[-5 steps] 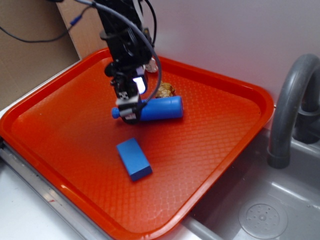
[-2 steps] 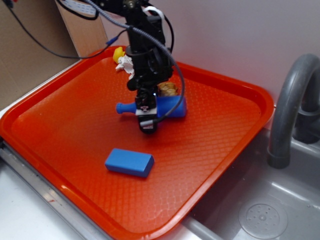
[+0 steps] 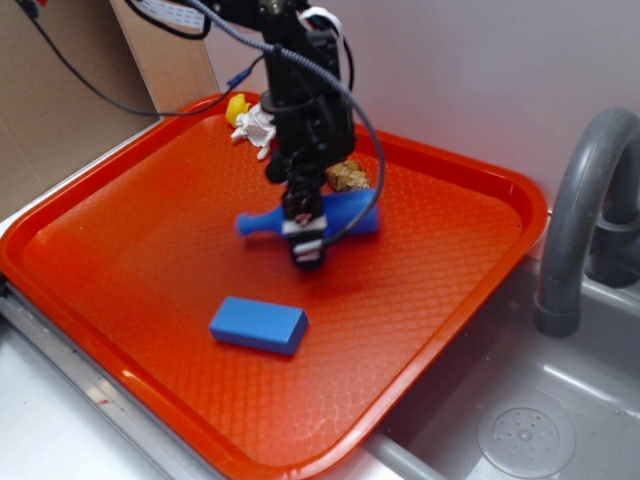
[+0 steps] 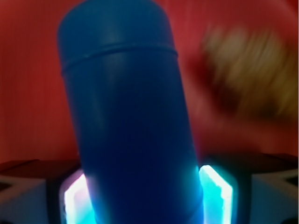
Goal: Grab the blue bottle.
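The blue bottle (image 3: pixel 348 213) lies sideways across the middle of the orange tray (image 3: pixel 480 180), neck pointing left and dipping slightly. My gripper (image 3: pixel 306 238) comes down from above and is shut on the bottle's body near the shoulder. A shadow under the bottle suggests it hangs just off the tray. In the wrist view the bottle (image 4: pixel 126 116) fills the centre. Both lit pads (image 4: pixel 216 189) press against its sides, with my gripper (image 4: pixel 145 200) shut round it.
A flat blue block (image 3: pixel 259 325) lies on the tray in front of the bottle. A brownish-gold object (image 3: pixel 349 176) sits just behind it. A yellow and white toy (image 3: pixel 250 118) is at the back rim. A grey faucet (image 3: pixel 580 200) and sink (image 3: pixel 520 430) are on the right.
The arm and bottle have shifted right, with the grip now further along the body. The blue block has turned and slid left since a second ago.
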Controlling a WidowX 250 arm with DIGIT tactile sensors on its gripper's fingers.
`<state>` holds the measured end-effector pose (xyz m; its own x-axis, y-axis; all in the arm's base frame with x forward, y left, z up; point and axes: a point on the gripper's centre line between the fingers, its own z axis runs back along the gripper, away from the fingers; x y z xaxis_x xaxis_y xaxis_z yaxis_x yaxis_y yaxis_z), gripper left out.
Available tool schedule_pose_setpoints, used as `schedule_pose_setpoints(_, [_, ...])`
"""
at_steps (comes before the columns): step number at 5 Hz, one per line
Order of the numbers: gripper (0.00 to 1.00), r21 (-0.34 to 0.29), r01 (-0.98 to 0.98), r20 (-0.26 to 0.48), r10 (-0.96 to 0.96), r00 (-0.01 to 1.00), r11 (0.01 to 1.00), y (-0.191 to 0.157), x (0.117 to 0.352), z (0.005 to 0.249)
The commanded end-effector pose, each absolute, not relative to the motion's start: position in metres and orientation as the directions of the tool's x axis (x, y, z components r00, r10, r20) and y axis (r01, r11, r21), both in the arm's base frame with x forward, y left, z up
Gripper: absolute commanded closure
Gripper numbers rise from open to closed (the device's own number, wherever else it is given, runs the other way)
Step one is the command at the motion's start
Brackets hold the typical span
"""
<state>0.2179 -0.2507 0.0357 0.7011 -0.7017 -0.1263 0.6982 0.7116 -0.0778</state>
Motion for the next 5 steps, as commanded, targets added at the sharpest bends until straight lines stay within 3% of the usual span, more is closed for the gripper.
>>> schedule_pose_setpoints(1, [1.00,-0.060,0.316,-0.075,-0.320,0.944,0.947,-0.192,0.180,0.148])
schedule_pose_setpoints(3, [1.00,-0.058,0.092,0.116,-0.085,0.990,0.994,-0.103,0.160,0.206])
schedule_pose_setpoints(4, [1.00,-0.004,0.030,0.151,-0.030,0.988,1.000,-0.099,0.164,0.216])
schedule_pose_setpoints(5, [1.00,-0.001,0.097,0.129,-0.096,0.987,0.995,-0.105,0.168,0.211])
